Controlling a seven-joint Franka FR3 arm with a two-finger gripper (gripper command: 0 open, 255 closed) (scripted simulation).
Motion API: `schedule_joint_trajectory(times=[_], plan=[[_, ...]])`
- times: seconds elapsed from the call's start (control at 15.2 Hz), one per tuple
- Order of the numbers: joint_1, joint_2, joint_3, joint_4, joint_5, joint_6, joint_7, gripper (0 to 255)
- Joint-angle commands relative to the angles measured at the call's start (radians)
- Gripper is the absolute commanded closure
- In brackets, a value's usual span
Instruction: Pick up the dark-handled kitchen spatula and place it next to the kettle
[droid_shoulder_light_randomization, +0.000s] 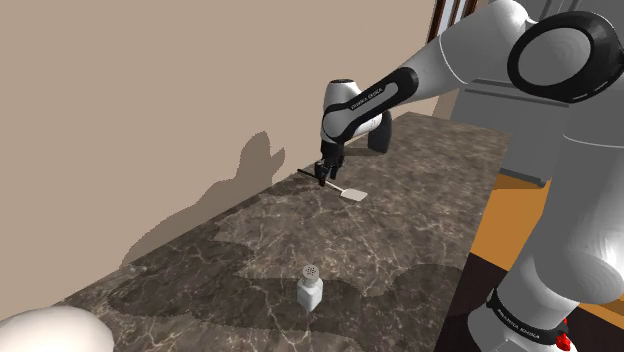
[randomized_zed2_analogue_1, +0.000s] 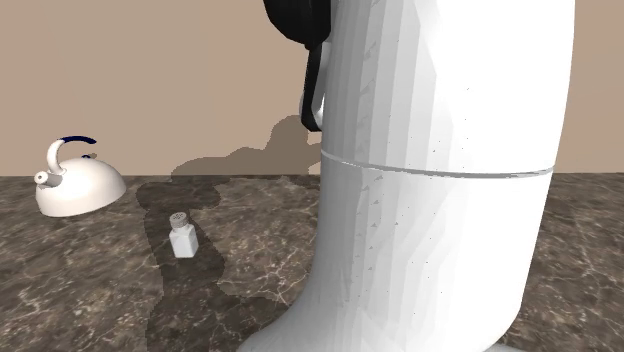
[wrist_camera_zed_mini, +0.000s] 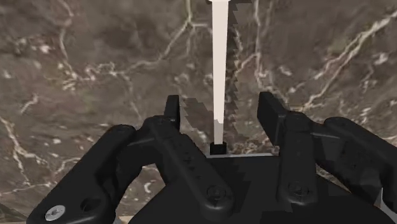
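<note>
Shoulder view first. Upper middle of the frame: the gripper (droid_shoulder_light_randomization: 322, 183), pointed straight down at the dark marbled counter (droid_shoulder_light_randomization: 240, 260), close to the tan wall (droid_shoulder_light_randomization: 150, 100). Right under it, the spatula (droid_shoulder_light_randomization: 353, 193), flat on the counter. Thin dark handle out to the frame's left of the fingertips, pale blade out to their right and a little lower. Fingertips down at handle level, astride it; too small here to judge contact. Lower middle: a small white shaker (droid_shoulder_light_randomization: 311, 289), upright, well apart from the spatula. Lower left corner: the white rounded kettle (droid_shoulder_light_randomization: 45, 330), cut by the frame edge, farther still from the spatula, with the shaker between the two.

Second exterior view next. Large in the right half: the white arm (randomized_zed2_analogue_1: 440, 170). At centre left, the kettle (randomized_zed2_analogue_1: 78, 187), white with a blue handle, upright on the counter near the wall. To its right and lower in the frame, the shaker (randomized_zed2_analogue_1: 182, 237), near it but not touching.

Wrist view last. Fingers (wrist_camera_zed_mini: 173, 114) spread apart, pinching nothing. Between them, the spatula (wrist_camera_zed_mini: 218, 63), seen as a pale shaft running straight away from the hand along its midline. Counter visible in the gap on either side, so no touch from either finger. At the shaft's near end, a small dark piece close against the hand's black body.
</note>
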Motion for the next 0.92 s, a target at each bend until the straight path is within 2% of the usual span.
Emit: schedule_joint_trajectory(times=[0.0, 0.53, 0.86], plan=[[0.0, 0.0, 0.0, 0.0, 0.0, 0.0, 0.0, 255], [0.0, 0.0, 0.0, 0.0, 0.0, 0.0, 0.0, 255], [0.0, -0.036, -0.001, 0.025, -0.002, -0.06, 0.001, 255]])
